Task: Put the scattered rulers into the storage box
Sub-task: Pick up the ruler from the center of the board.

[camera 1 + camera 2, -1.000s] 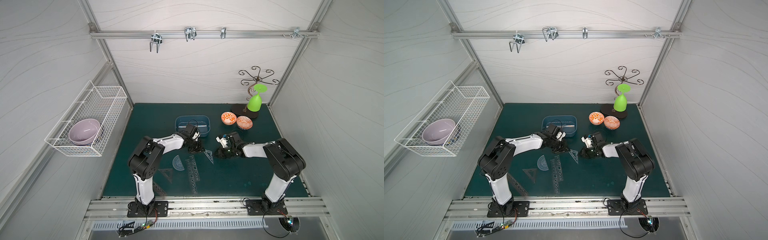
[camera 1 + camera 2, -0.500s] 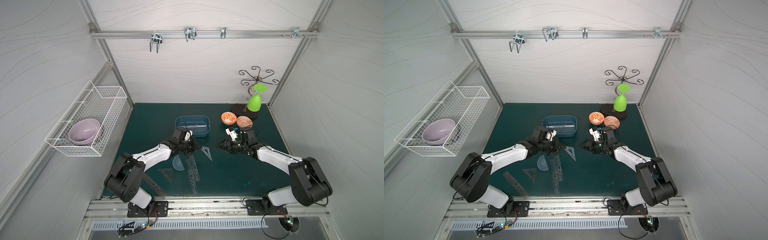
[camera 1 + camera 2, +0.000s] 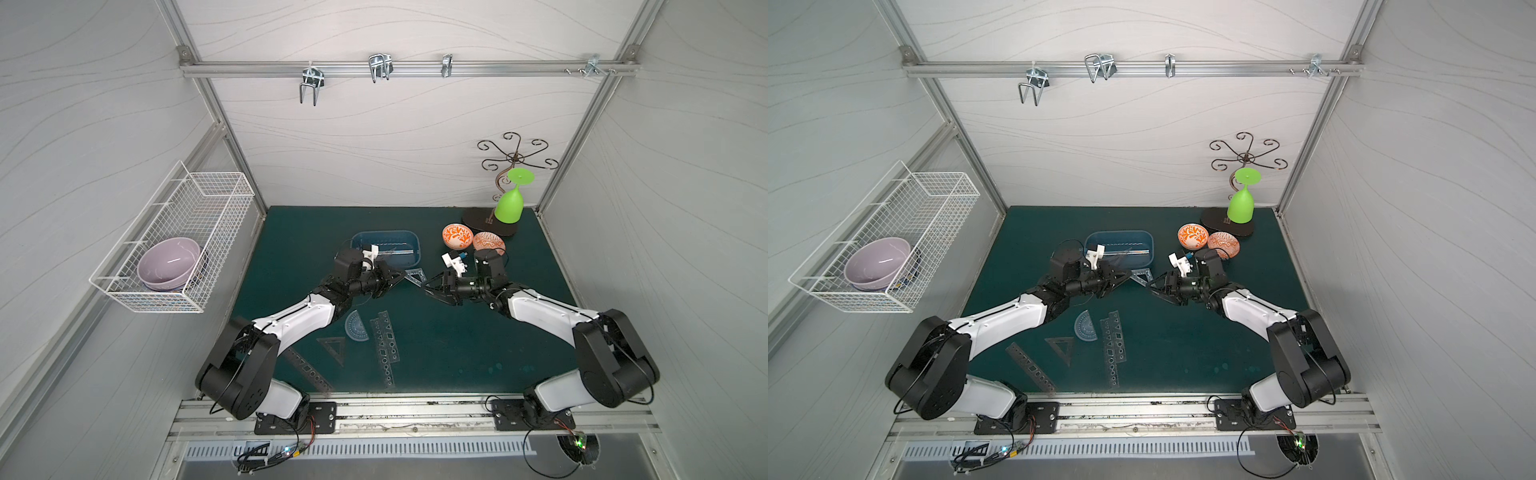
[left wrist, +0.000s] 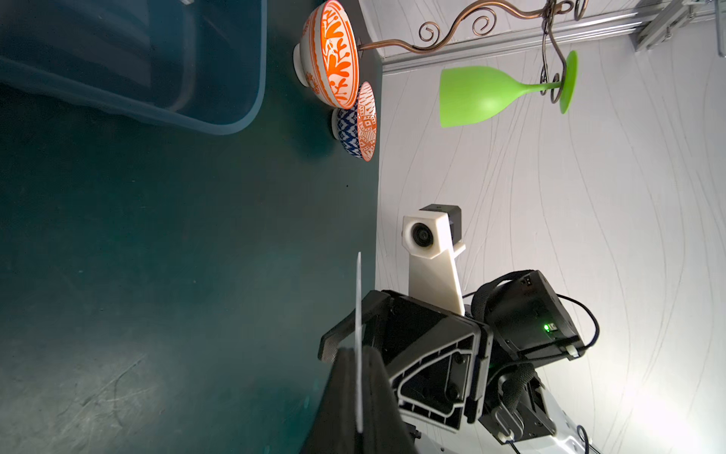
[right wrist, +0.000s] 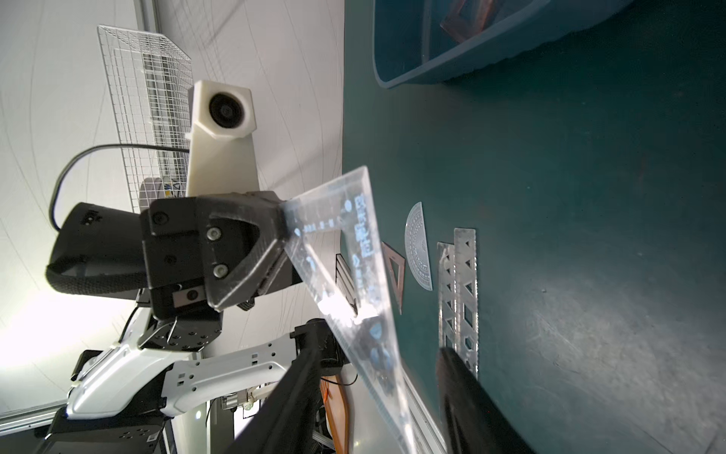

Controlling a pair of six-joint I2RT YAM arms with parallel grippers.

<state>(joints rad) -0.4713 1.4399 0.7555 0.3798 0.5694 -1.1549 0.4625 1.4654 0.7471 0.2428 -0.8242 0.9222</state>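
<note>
My left gripper (image 3: 398,277) (image 3: 1122,277) is shut on one corner of a clear triangular set square (image 3: 415,275) (image 5: 345,255), one of the rulers, held above the mat just in front of the storage box (image 3: 386,233). In the left wrist view the set square (image 4: 358,310) shows edge-on between my shut fingers. My right gripper (image 3: 430,286) (image 5: 385,365) faces it, open, with the set square's far end passing between its fingers (image 5: 463,377). A protractor (image 3: 355,328), a dark triangle (image 3: 334,347) and stencil rulers (image 3: 386,340) lie flat on the mat. A straight ruler (image 3: 392,251) lies in the box.
Two orange patterned bowls (image 3: 457,237) stand to the right of the box, behind my right wrist. A green goblet (image 3: 510,203) hangs upside down from a curly metal stand at the back right. A white wire basket (image 3: 199,232) with a purple bowl hangs on the left wall.
The right gripper's jaws have gone from shut to open around the set square. Both arms have stretched out from a folded stance, and the set square sits higher and nearer the box.
</note>
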